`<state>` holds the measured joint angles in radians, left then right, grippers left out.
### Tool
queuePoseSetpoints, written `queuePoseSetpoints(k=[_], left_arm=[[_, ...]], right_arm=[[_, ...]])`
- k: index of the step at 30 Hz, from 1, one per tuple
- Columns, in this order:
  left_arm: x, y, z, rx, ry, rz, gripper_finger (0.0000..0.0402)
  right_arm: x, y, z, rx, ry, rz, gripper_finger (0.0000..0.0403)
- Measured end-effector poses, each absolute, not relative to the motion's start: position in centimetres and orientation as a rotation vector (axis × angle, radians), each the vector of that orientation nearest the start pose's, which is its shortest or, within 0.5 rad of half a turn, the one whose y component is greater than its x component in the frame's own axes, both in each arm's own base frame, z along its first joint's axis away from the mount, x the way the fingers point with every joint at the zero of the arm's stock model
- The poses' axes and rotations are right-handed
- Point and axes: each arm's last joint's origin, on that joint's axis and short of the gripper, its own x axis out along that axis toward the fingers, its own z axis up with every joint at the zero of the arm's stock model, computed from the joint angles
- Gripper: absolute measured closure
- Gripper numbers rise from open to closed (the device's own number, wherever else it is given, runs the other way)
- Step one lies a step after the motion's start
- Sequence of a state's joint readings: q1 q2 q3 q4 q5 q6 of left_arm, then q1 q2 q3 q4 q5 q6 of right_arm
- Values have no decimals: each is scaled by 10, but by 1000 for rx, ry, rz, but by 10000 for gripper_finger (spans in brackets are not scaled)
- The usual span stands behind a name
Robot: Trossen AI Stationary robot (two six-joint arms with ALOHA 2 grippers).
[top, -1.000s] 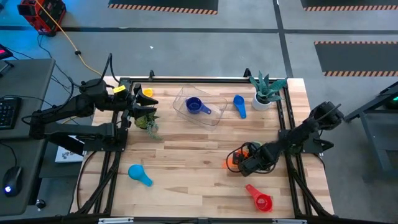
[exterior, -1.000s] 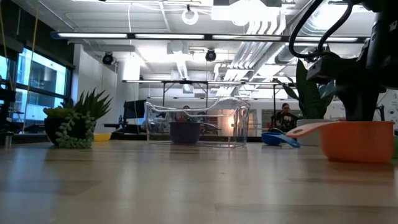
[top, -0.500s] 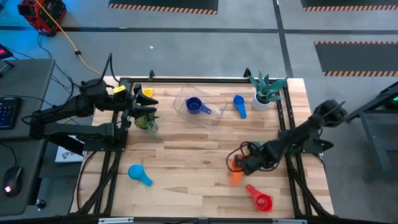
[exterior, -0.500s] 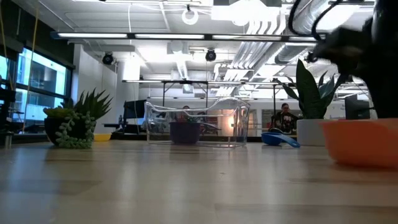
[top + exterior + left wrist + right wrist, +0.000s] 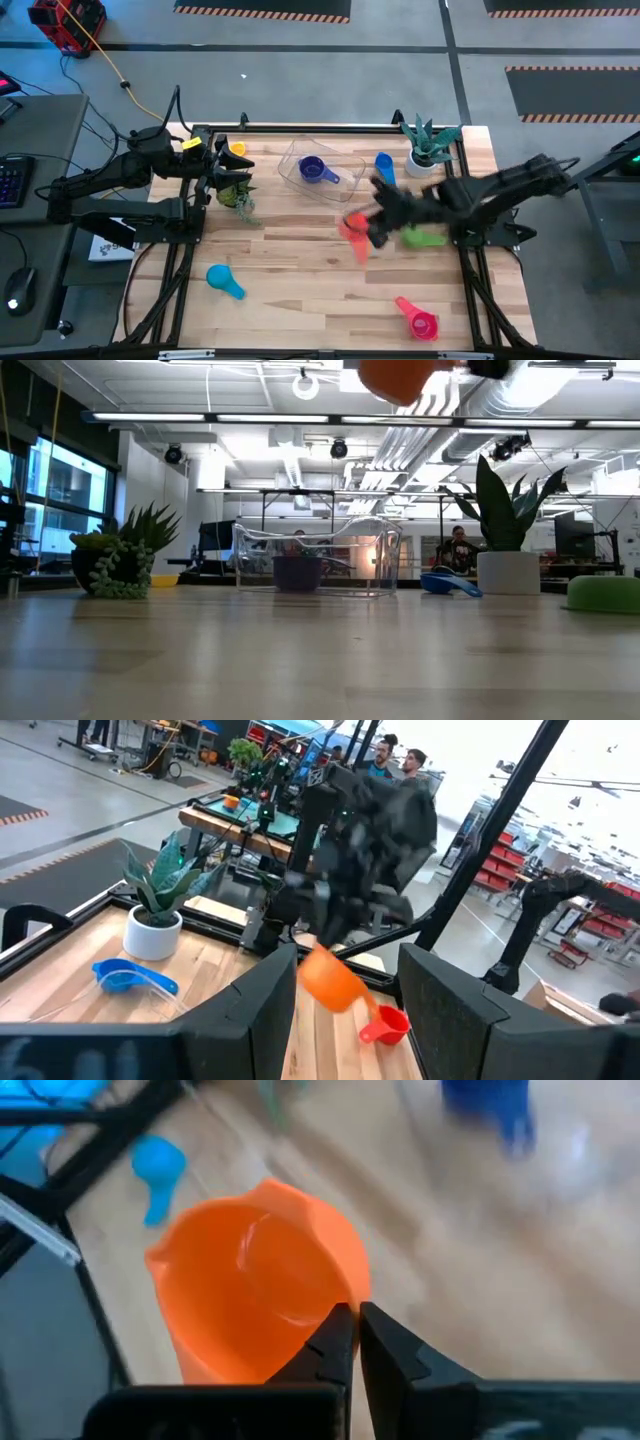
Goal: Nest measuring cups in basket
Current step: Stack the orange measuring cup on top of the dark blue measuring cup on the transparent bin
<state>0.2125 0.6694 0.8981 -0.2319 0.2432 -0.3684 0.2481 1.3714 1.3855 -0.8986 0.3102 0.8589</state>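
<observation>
My right gripper (image 5: 378, 222) is shut on the orange measuring cup (image 5: 354, 236), high above the table's middle right, near the clear basket (image 5: 342, 186). A dark blue cup (image 5: 313, 170) lies inside the basket. On the table lie the blue cup (image 5: 385, 168), green cup (image 5: 425, 237), red cup (image 5: 418, 321) and light blue cup (image 5: 225, 281). My left gripper (image 5: 345, 1020) waits open at the far left, beside the yellow cup (image 5: 237, 149). My right gripper grips the orange cup at its rim's near side (image 5: 335, 1312), pinched between the two fingers (image 5: 395, 1350). The fingers themselves hide the exact part. They slant down from the table's right. The cup hangs tilted below them, its mouth toward the wrist, lifted clear of the table.
A white-potted plant (image 5: 428, 148) stands at the far right corner, and a small green plant (image 5: 240, 198) sits just under my left gripper. Black frame rails (image 5: 458, 190) run along the table's sides. Bare wood lies between the basket and the near edge.
My right gripper has risen steeply from the table's near right and swung toward the basket, rolling its wrist. The orange cup has gone with it, off the wood and high into the air. The green cup now shows where the arm was.
</observation>
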Motion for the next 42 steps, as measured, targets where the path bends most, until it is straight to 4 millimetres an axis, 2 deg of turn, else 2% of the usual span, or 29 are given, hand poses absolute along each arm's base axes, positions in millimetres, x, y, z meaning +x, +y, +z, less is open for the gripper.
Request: queuePoseSetpoints(k=[5,11,17,21,26,29,33,37,42], left_arm=[[132,21,384,-410,-17,-35,236],[132,21,387,-402,-53,-43,236],[132,21,390,-395,-86,-50,236],[132,21,391,-392,-96,-52,236],[132,21,392,-392,-97,-52,236],[133,22,391,-393,-94,-51,236],[133,22,391,-394,-90,-50,236],[135,22,390,-396,-86,-49,236],[136,22,390,-397,-85,-49,236]], right_arm=[[304,4,384,349,785,-372,401],[355,-57,395,150,902,-295,402],[401,-109,381,-40,1035,-234,402],[411,-139,343,-133,1092,-225,402],[413,-158,306,-197,1165,-201,403],[415,-162,294,-170,1149,-184,403],[419,-164,276,-222,1132,-164,403],[422,-164,264,-246,1118,-153,403],[425,-165,264,-233,1084,-146,403]])
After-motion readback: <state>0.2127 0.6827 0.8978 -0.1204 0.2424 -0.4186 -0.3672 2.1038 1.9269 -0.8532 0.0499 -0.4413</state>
